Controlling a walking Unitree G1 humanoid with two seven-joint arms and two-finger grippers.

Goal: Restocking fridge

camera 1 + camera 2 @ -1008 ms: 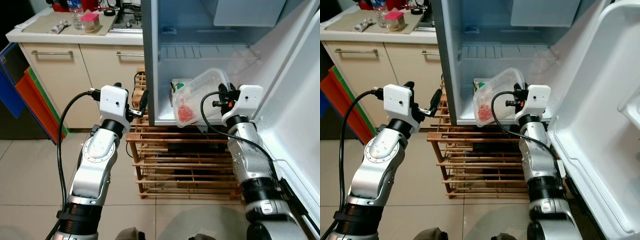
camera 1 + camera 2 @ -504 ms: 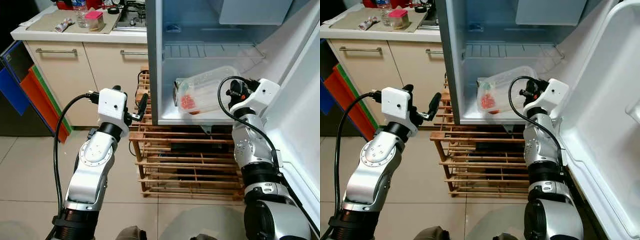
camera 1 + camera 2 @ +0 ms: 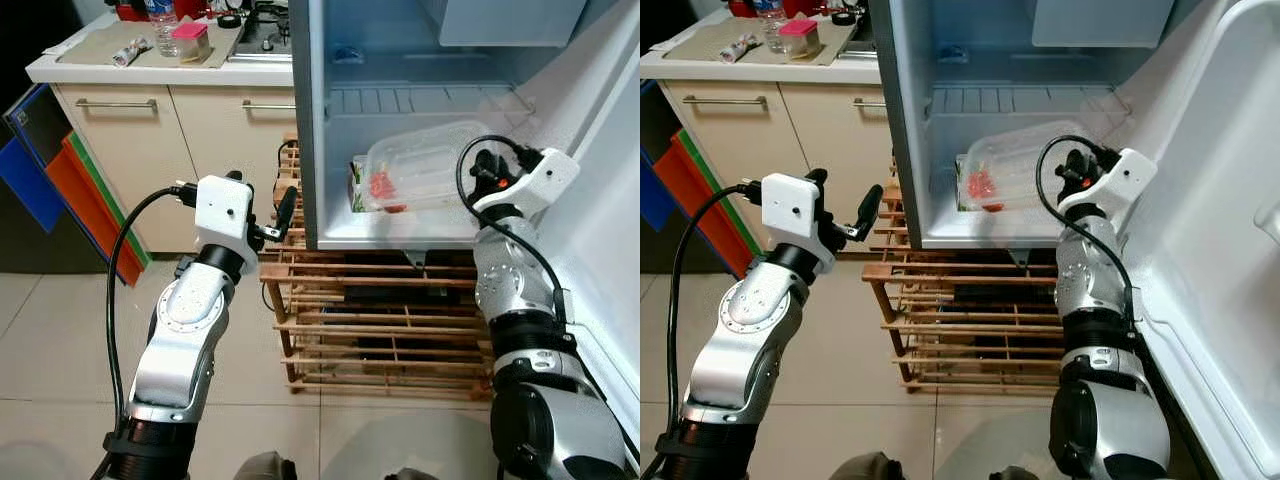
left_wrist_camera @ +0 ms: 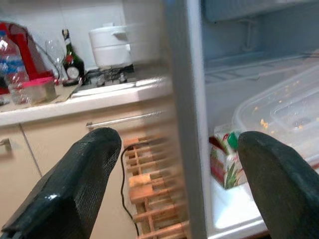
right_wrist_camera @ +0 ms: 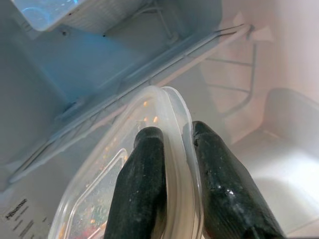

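So the right gripper (image 5: 172, 164) has its 2 black fingers pinched on the rim of a clear plastic container (image 3: 425, 178), which is held tilted inside the open fridge (image 3: 400, 90) over the bottom shelf, red food showing at one end. A small carton (image 4: 224, 158) stands just beside it; the left wrist view gets that best. The left gripper (image 4: 179, 189) hangs outside by the fridge wall, fingers spread wide, above a wooden rack (image 3: 370, 320). The head views add a countertop (image 3: 150, 60) with a bottle.
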